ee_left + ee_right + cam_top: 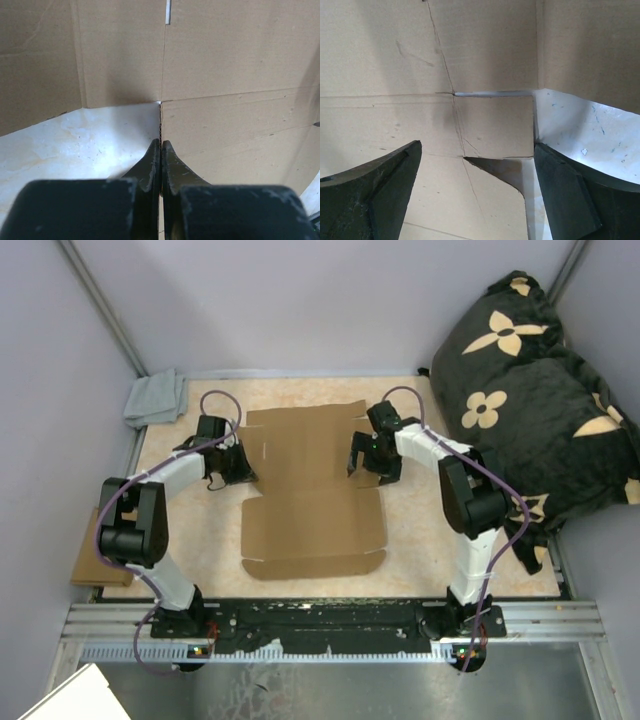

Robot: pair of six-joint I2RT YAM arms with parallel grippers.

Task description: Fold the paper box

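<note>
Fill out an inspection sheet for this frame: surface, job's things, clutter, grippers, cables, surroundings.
Surface: pale marbled table.
Job's things: box lies flat, unfolded.
Clutter: grey cloth, far left corner; cardboard scrap, left edge.
Grippers: left gripper shut at the box's left edge; right gripper open over its right edge.
Cables: purple cables run along both arms.
Surroundings: grey walls; black flowered cushion on the right.

Counter: pale marbled beige, grey walls around.
Cloth: grey, folded, far left corner.
Cushion: black with beige flowers, slumped over the right edge.
Cardboard scrap: small, brown, beside the counter's left edge.
</note>
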